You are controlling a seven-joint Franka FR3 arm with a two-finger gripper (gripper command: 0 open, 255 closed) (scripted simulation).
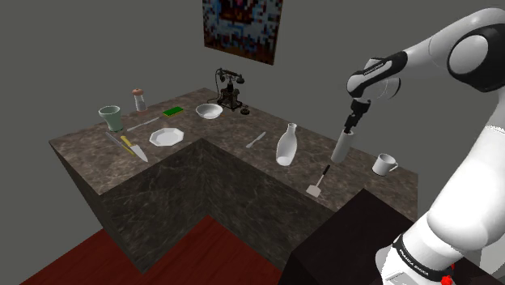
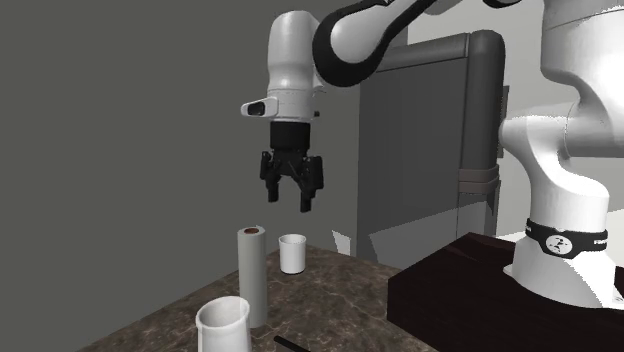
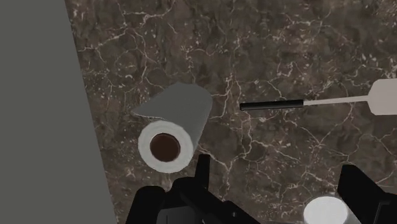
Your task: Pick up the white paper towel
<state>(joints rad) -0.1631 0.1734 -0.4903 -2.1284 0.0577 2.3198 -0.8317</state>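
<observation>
The white paper towel roll (image 1: 342, 148) stands upright on the dark marble counter (image 1: 202, 129), near the wall edge. Its brown core faces up in the wrist view (image 3: 165, 147). My black gripper (image 1: 351, 127) hangs open a short way above the roll's top, touching nothing. In the second exterior view the gripper (image 2: 288, 200) sits above and slightly to the right of the roll (image 2: 252, 275). Seen from the wrist, the roll lies just outside one fingertip (image 3: 203, 170), not between the two fingers of the gripper (image 3: 280, 184).
A white mug (image 1: 385, 164) stands close to the roll, a black-handled spatula (image 1: 318, 183) lies in front, and a white vase (image 1: 286, 146) is nearby. Farther along are a bowl (image 1: 209, 111), plate (image 1: 166, 137), knife (image 1: 133, 148), cup (image 1: 110, 118) and an old telephone (image 1: 231, 89).
</observation>
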